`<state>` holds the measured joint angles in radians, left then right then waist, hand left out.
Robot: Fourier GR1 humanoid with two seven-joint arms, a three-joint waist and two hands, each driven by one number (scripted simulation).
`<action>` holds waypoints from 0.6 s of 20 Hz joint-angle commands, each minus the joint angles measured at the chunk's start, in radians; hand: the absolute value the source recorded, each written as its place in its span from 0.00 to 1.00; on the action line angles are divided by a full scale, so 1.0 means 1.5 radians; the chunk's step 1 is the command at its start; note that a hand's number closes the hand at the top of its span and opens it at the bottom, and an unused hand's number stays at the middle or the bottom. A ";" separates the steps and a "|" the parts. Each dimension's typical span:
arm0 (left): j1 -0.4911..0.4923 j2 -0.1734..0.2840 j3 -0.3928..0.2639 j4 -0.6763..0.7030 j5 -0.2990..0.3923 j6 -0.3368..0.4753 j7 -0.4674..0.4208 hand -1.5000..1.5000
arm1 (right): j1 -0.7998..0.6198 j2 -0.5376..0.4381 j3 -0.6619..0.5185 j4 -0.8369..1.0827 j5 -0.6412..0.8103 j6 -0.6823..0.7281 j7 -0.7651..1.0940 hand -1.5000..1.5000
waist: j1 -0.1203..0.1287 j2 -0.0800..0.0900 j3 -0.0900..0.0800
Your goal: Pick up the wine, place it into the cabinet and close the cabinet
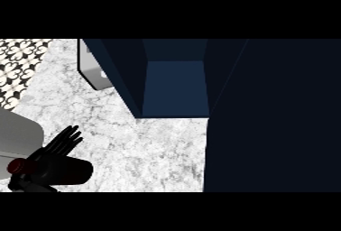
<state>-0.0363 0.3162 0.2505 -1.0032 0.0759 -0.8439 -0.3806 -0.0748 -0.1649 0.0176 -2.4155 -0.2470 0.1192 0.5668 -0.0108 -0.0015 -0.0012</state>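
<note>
One left hand (57, 146) open by wine bottle (57, 170) at counter (153, 149) edge, open cabinet (174, 81) well apart.

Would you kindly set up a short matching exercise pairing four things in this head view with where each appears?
Things:
1. wine bottle
2. cabinet
3. marble counter
4. patterned tile

Places:
A. top left corner
B. top centre, open, blue inside
C. lower left, standing upright by the left hand
D. middle, pale and veined

Pairs: 1-C, 2-B, 3-D, 4-A
</note>
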 commanded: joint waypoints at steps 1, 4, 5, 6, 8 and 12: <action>-0.011 0.008 -0.015 0.045 -0.016 -0.059 -0.086 0.00 | 0.002 0.001 0.006 -0.111 -0.021 -0.024 0.055 0.00 | -0.001 0.000 0.000; -0.029 0.000 -0.020 0.075 -0.012 -0.048 -0.110 0.00 | -0.025 -0.014 -0.028 -0.094 -0.062 -0.020 0.067 0.00 | -0.004 0.000 -0.001; -0.025 0.018 -0.011 0.065 0.013 -0.070 -0.092 0.00 | 0.000 -0.021 -0.034 -0.085 -0.065 -0.003 0.060 0.00 | -0.001 0.000 0.000; -0.029 -0.007 -0.025 0.069 0.004 -0.049 -0.098 0.00 | -0.006 -0.005 -0.020 -0.089 -0.050 -0.018 0.059 0.00 | -0.002 0.000 0.000; -0.052 -0.005 -0.024 0.082 0.033 -0.063 -0.064 0.00 | 0.027 -0.007 -0.026 -0.097 -0.064 0.001 0.045 0.00 | -0.007 -0.001 0.000; -0.064 -0.006 -0.053 0.099 0.039 -0.098 -0.057 1.00 | 0.016 0.017 0.021 -0.087 -0.020 -0.013 0.038 0.00 | -0.006 0.000 0.000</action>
<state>-0.0993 0.3039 0.1921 -0.8979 0.1148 -0.8413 -0.3974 -0.0940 -0.1568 0.0242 -2.4126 -0.2452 0.1130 0.5837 -0.0161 -0.0020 -0.0013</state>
